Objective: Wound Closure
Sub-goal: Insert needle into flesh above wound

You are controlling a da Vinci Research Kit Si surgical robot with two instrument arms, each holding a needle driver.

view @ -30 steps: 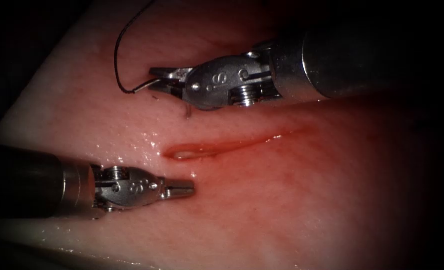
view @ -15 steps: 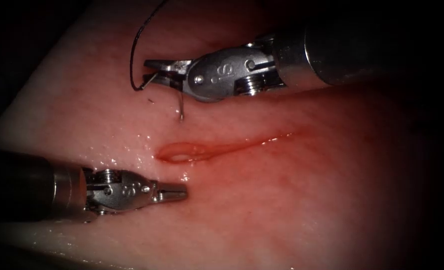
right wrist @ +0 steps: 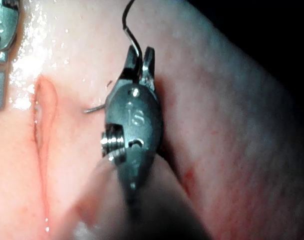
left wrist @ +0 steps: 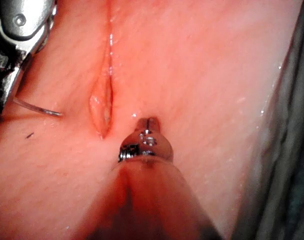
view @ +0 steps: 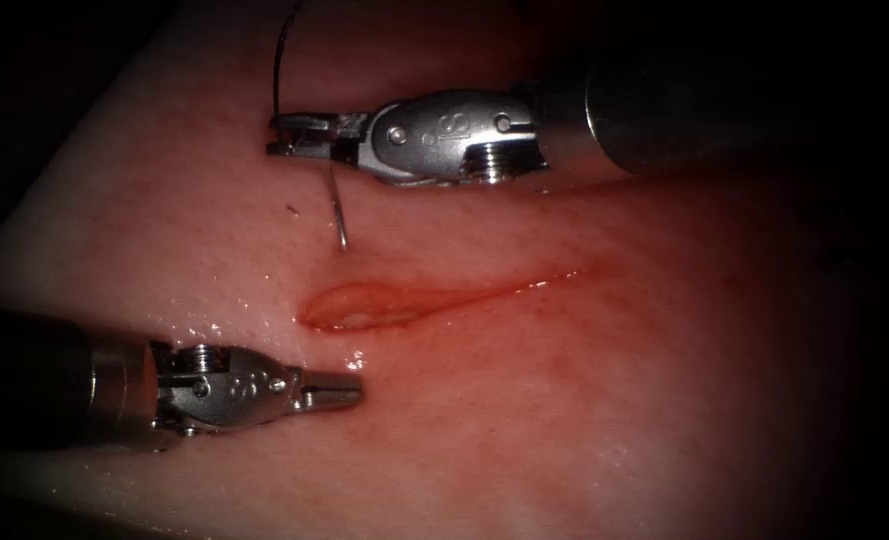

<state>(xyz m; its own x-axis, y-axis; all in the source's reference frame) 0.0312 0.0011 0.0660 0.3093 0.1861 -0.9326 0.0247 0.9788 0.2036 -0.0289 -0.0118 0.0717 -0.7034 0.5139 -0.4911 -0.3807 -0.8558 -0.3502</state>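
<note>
Needle [view: 337, 212] in right gripper [view: 299, 135] (above tissue)

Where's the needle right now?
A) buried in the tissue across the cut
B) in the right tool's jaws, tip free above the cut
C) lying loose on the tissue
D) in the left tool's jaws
B: the right tool grips the needle, its tip clear of the cut.

Endoscope overhead-front; wrist views close; all share cut [view: 404, 303].
</note>
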